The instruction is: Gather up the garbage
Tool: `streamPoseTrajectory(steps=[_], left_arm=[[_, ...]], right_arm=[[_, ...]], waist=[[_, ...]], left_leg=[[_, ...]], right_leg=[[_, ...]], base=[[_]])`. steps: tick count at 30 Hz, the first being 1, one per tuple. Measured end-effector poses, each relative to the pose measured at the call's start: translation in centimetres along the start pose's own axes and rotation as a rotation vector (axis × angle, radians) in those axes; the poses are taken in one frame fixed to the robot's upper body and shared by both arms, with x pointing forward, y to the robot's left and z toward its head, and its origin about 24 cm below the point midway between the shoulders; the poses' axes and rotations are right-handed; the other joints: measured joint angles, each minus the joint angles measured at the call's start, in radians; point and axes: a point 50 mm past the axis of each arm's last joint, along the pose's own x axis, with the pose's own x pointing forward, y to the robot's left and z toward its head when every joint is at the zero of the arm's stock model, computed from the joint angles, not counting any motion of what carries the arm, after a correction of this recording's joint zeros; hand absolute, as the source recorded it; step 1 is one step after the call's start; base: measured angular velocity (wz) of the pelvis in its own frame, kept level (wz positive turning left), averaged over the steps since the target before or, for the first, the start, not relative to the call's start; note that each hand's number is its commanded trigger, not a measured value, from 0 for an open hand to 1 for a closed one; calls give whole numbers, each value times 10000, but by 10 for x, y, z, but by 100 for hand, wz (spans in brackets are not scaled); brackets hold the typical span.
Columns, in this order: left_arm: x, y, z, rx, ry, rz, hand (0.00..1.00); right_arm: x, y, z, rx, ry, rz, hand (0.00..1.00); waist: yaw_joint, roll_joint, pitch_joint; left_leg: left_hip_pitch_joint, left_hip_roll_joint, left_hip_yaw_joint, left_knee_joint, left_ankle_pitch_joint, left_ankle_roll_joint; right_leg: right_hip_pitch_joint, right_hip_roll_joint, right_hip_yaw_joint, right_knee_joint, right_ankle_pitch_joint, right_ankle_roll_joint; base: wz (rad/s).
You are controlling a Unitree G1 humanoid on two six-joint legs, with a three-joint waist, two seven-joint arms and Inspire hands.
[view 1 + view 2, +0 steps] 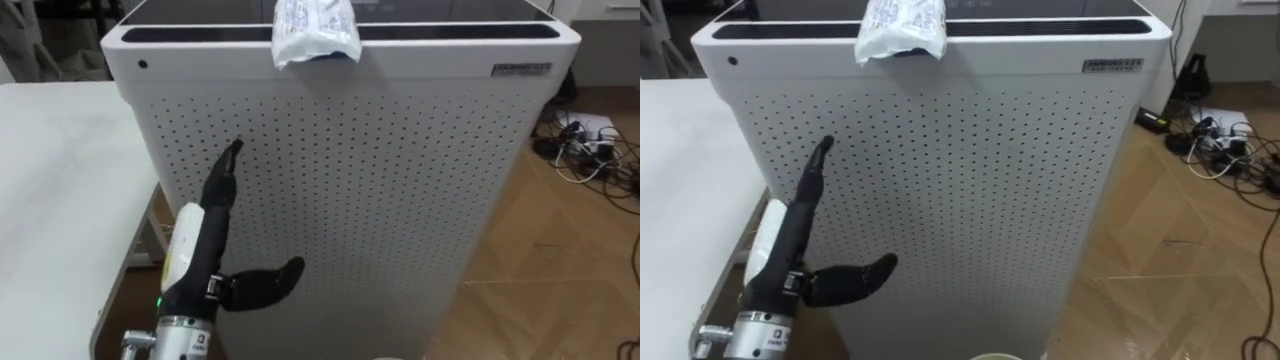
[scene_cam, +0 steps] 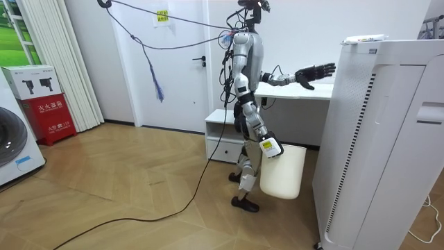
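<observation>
Left eye view: left hand (image 1: 203, 250) is up, fingers open, so it can reach the wrapper (image 1: 314, 30) on the white box (image 1: 400, 200).

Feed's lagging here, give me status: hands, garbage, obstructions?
Left hand open, raised before purifier front. Right hand low at white bin. Wrapper on purifier's top edge, untouched. Path clear.

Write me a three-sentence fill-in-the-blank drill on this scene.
1. The wrapper lies on ___ of the air purifier.
2. The left hand is raised before it, fingers ___.
3. The bin at the right hand is coloured ___.
Missing words: top; straight; white.
</observation>
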Motion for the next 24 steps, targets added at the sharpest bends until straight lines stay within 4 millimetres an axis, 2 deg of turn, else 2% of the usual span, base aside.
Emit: streamPoseTrajectory(steps=[8,14,18,21,24], left_arm=[[5,12,10,269,-747,1153,0],[10,18,20,209,-1326,1793,0],[23,24,36,39,-2212,2206,0],[27,27,48,-67,-2766,2415,0],[26,28,51,201,-3041,2475,0]], right_arm=[[0,6,-2,-235,9,183,100],[0,13,1,-210,-173,493,100],[0,14,-1,-186,-130,683,100],[-1,15,-3,-153,-98,706,100],[-1,15,-3,-155,-90,692,100]], waist=[[19,82,-13],[-141,108,-7],[-247,186,44],[-265,237,47],[-397,307,41]], left_leg=[[643,-48,109,-462,0,0],[704,-65,155,-653,0,0],[747,-59,151,-665,0,1],[799,-59,151,-704,0,1],[828,-56,151,-769,0,1]], right_leg=[[426,48,246,-276,84,134],[439,30,251,-303,122,198],[579,24,202,-488,144,234],[639,24,207,-540,147,241],[668,17,174,-615,182,265]], base=[[-13],[1],[5],[-1],[3]])
